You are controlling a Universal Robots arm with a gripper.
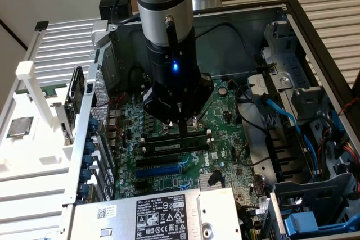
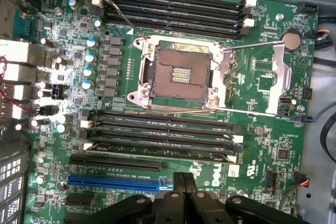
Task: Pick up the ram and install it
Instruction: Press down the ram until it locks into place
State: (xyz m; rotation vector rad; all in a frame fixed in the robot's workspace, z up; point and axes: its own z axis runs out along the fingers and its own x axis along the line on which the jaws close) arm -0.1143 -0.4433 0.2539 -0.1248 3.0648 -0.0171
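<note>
The ram (image 1: 171, 146) is a long dark stick with a pale label. It stands on edge in a motherboard slot beside the black expansion slot. In the wrist view its thin top edge (image 2: 163, 150) runs along the slot nearest the fingers. My gripper (image 1: 184, 134) hangs straight down over the middle of the ram. Its fingers (image 2: 181, 184) are pressed together with nothing between them. The tips are at or just above the stick's top edge, and I cannot tell if they touch. The other black slots (image 2: 173, 9) with white clips are bare.
The open processor socket (image 2: 181, 74) lies mid-board with its lever raised. A blue expansion slot (image 2: 113, 184) is close to the fingers. The power supply (image 1: 157, 214), blue cables (image 1: 281, 119) and drive cage (image 1: 315, 206) crowd the case. A silver processor chip (image 1: 19, 126) rests on the white rack outside.
</note>
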